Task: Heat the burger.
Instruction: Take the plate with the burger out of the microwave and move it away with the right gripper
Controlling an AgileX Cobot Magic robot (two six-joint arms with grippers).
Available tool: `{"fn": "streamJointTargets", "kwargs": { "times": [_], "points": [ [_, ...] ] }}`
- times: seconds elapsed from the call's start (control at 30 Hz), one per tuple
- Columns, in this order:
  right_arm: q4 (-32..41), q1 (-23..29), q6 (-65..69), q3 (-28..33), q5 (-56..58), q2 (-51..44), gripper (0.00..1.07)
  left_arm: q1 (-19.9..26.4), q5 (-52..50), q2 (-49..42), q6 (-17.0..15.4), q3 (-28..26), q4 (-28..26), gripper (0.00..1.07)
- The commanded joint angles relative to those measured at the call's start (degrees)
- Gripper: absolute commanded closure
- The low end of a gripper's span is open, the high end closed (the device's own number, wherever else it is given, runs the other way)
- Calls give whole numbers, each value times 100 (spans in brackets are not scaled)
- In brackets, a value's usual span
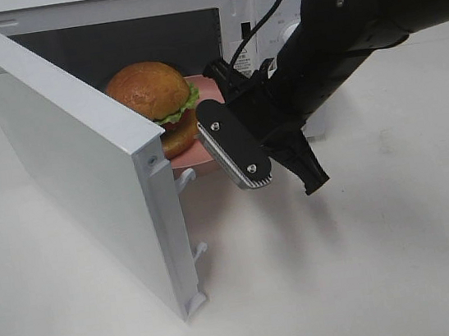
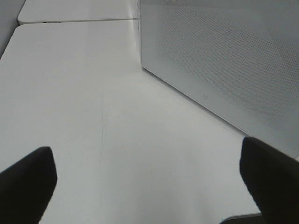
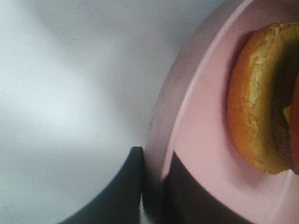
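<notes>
While the right gripper [image 3: 152, 186] is clamped on the rim of the flat pink round plate [image 3: 205, 116], its jaws closed down on that thin edge, I judge the whole load hangs on a narrow pinch — so I treat it gently. The small round burger with the golden-brown domed bun, green lettuce edge and dark filling [image 1: 156, 102] sits on that plate, at the mouth of the white box-shaped microwave [image 1: 211, 0], just right of the open white door [image 1: 74, 155] and partly inside the dark cavity. From the right wrist view I see only the bun's underside edge [image 3: 250, 98] resting on the pink surface, well in from the rim I hold.

I reckon the burger is light but soft and loosely stacked: the dome looks tall for its base, and nothing pins it to the plate, which looks smooth. A tilt or a jolt could slide it or tip it over. So I would not grab the bun itself — squeezing would crush it and shed the layers. The plate rim is the sensible hold, kept level.

The left gripper [image 2: 149, 182] hangs with its dark fingers [image 2: 25, 182] spread wide over the bare white tabletop [image 2: 93, 93], near the microwave's open door, holding nothing.
</notes>
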Motion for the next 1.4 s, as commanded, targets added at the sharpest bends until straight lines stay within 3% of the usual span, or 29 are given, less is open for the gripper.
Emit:
{"fn": "streamJointTargets", "kwargs": {
  "times": [0.03, 0.57, 1.4],
  "points": [
    [80, -92, 74, 281, -424, -430, 107, 11, -74, -115, -29, 17, -6, 7],
    [80, -92, 74, 1604, -682, -1501, 107, 11, -74, -115, -29, 17, -6, 7],
    [80, -92, 413, 3054, -533, -3231, 107, 11, -74, -115, -29, 17, -6, 7]
  ]
}}
